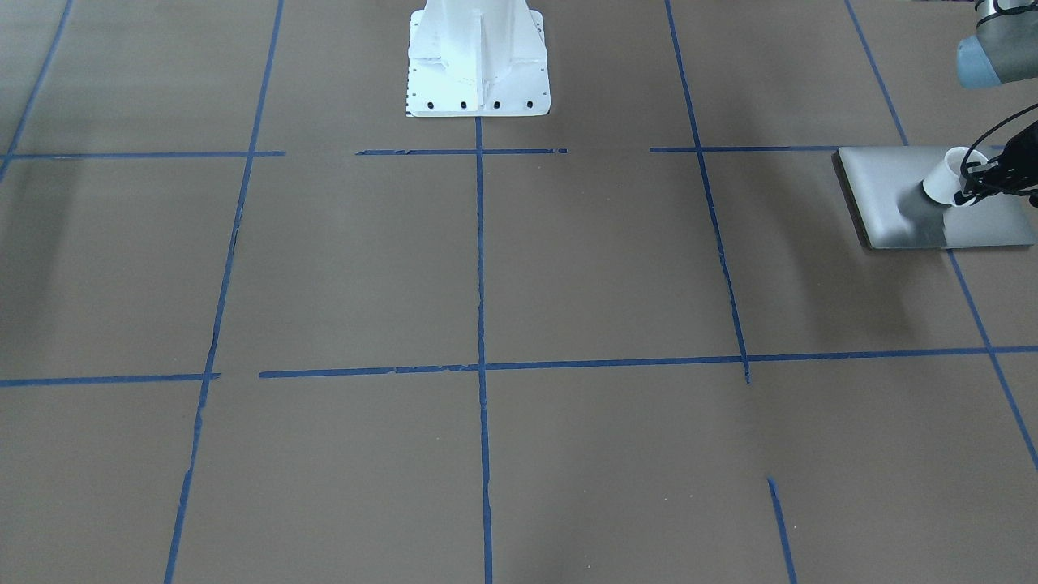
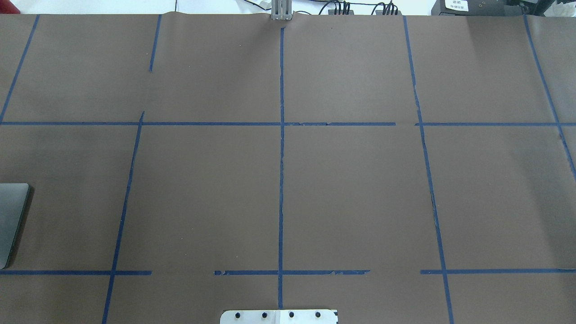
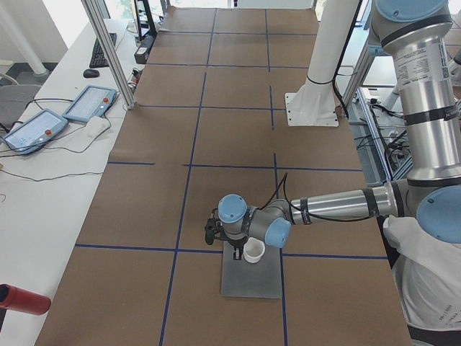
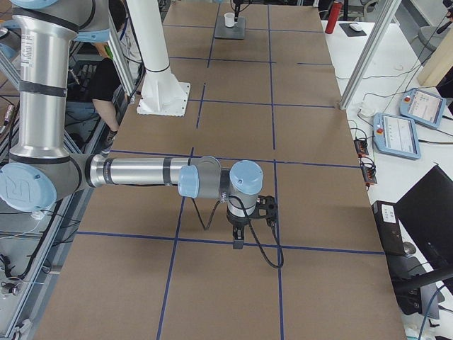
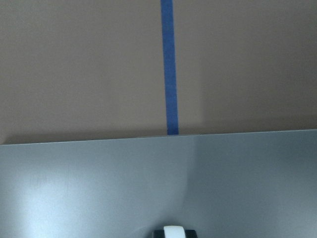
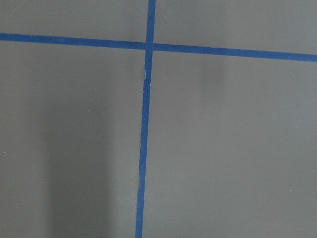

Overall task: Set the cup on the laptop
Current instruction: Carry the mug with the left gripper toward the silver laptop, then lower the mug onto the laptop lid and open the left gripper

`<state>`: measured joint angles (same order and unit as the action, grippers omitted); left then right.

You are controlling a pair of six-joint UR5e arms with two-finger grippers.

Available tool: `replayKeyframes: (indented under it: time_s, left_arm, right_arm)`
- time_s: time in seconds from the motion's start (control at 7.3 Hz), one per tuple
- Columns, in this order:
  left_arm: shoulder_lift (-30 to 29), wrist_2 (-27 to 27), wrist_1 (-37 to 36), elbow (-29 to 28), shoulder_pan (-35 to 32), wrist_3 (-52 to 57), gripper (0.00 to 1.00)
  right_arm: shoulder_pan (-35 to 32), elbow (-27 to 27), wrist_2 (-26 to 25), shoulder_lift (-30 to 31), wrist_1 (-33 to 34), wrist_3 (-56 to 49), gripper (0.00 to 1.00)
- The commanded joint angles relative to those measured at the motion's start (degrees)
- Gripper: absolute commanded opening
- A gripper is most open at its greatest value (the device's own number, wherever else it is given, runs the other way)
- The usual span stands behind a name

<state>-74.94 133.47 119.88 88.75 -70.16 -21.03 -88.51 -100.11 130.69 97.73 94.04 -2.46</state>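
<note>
The silver-grey laptop (image 1: pixel 892 186) lies flat at the table's end on my left side; its corner shows in the overhead view (image 2: pixel 11 216). The small white cup (image 1: pixel 943 185) is upright over the laptop's lid. I cannot tell whether it rests on the lid or hangs just above it. My left gripper (image 1: pixel 969 185) is shut on the cup's wall at the rim. The left side view shows the cup (image 3: pixel 253 252) over the laptop (image 3: pixel 252 285). My right gripper (image 4: pixel 238 244) points down over bare table, and I cannot tell if it is open.
The white robot base (image 1: pixel 477 65) stands at the table's near-robot edge. Blue tape lines (image 1: pixel 480 268) grid the brown tabletop. Two teach pendants (image 3: pixel 86 104) and a red object (image 3: pixel 21 299) lie on the side bench.
</note>
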Motion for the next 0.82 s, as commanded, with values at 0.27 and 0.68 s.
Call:
replayKeyframes:
  time_s: [0.27,0.68]
  left_arm:
    - [-1.17,0.48,-0.25,-0.06,-0.07,2.97,1.0]
    - [-6.16,0.04,-22.74,3.69,-9.86,23.5,1.0]
  right_arm:
    - [0.0,0.0,0.0,0.0,0.0,0.0,1.0]
    - [0.0,0.0,-0.09,0.0,0.0,0.0,1.0]
